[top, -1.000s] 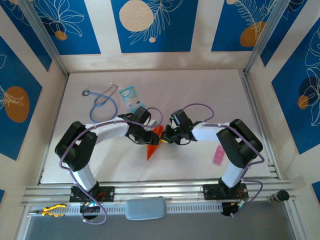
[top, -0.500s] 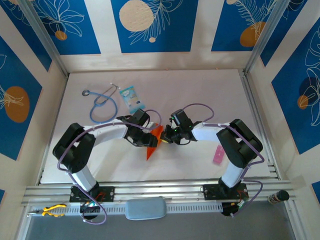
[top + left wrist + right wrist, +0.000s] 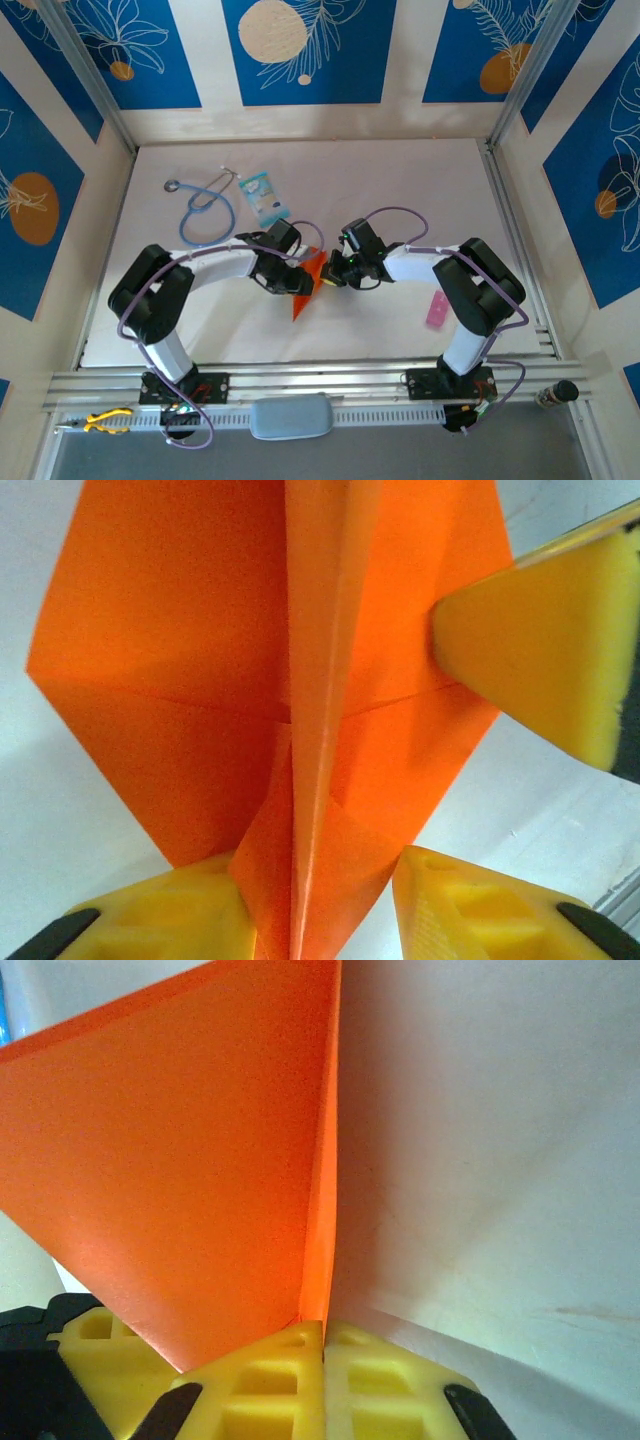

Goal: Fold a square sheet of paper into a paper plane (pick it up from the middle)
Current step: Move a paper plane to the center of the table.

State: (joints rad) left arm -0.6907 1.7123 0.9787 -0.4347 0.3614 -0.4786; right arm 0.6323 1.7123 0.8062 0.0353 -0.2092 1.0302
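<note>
The square sheet of paper [image 3: 305, 284] is folded into a bright orange paper plane shape with a raised centre crease, held up off the middle of the white table. My right gripper [image 3: 323, 1335] is shut on the crease edge of the orange paper [image 3: 180, 1160]; one of its yellow fingers [image 3: 540, 650] touches the paper's right side in the left wrist view. My left gripper [image 3: 320, 920] straddles the centre fold of the paper [image 3: 190, 630] from the other end. Its left finger touches the fold and its right finger stands a little apart, so it is open. In the top view both grippers, left [image 3: 296, 279] and right [image 3: 327, 277], meet at the paper.
A blue stethoscope [image 3: 205, 206] and a light-blue patterned packet [image 3: 262, 197] lie at the back left. A small pink strip [image 3: 437, 310] lies near the right arm's base. Yellow pliers [image 3: 103, 420] rest on the rail below the table's front edge.
My left gripper's jaws have narrowed around the paper's centre fold. The paper and the left wrist have barely moved. The right gripper has stayed shut on the paper.
</note>
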